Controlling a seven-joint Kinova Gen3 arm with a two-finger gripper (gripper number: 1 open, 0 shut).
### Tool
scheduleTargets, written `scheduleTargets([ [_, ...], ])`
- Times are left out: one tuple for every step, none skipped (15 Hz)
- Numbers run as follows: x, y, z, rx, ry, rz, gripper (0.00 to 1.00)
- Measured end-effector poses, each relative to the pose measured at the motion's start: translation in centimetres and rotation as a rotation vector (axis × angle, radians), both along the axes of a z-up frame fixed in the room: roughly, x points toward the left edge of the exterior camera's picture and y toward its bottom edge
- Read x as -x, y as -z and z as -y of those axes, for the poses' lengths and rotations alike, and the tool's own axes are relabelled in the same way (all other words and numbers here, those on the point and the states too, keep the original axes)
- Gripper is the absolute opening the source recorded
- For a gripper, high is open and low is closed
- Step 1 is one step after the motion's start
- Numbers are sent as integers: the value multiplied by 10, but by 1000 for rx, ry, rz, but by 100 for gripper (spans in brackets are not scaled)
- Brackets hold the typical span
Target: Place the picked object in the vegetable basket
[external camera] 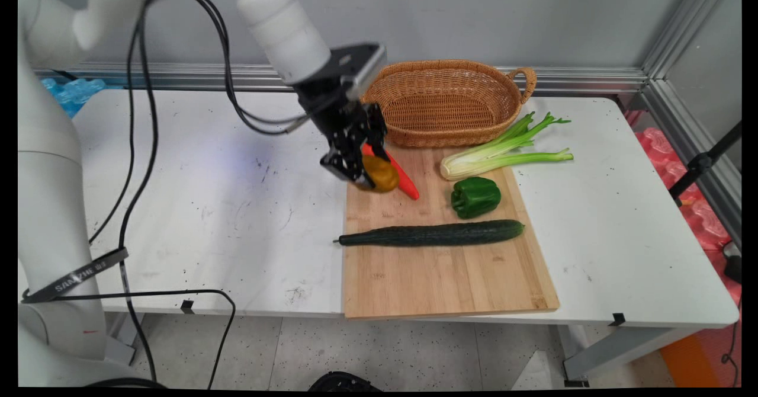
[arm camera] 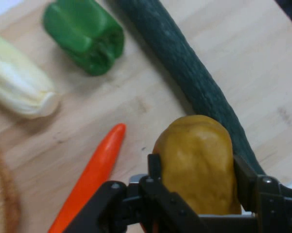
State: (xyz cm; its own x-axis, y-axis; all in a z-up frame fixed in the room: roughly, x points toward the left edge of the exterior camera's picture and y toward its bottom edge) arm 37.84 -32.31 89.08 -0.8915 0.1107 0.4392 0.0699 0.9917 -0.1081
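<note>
- The gripper (external camera: 368, 169) is seen clamped on a yellow-brown potato (external camera: 379, 173), one finger on each side; the potato is held clear above the far left part of the cutting board (external camera: 438, 266), apparently off its surface.
- The potato is rounded and bulges out past the fingers (arm camera: 155, 171); it is judged that a jolt or a slackened grip could let it roll out and drop onto the board.
- Just beneath and beside the held potato an orange carrot (external camera: 401, 178) is lying; if the hand is lowered here, the carrot is likely to be struck or pinned.
- Its upper end is hidden behind the gripper in the main view and cut off by the edge in the hand view.
- In front of the hand, nearer the camera, a cucumber (external camera: 432, 234) is laid across the board; a dropped potato could knock it.
- Beyond the hand a wicker basket (external camera: 444, 102) is standing at the board's far edge; its left rim is covered by the wrist.
- To the right of the hand, a green bell pepper (external camera: 475, 197) and a celery bunch (external camera: 503, 151) are set well apart from the fingers.
- How firmly the potato is seated cannot be judged.
</note>
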Motion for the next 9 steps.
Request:
scheduleTargets([
  [-2, -9, -1, 0, -26, -8, 0],
  [-4, -18, -2, 0, -58, -18, 0],
  [-6, -25, -2, 1, -84, -27, 0],
  [-8, -35, -2, 1, -125, -40, 0],
  [-10, -41, -2, 1, -154, -49, 0],
  [-13, -49, 0, 2, -195, -61, 0],
  [-16, -57, 1, 3, -243, -74, 0],
  [-19, -64, 3, 2, -293, -85, 0],
  [-23, -70, 5, 1, -342, -95, 0],
])
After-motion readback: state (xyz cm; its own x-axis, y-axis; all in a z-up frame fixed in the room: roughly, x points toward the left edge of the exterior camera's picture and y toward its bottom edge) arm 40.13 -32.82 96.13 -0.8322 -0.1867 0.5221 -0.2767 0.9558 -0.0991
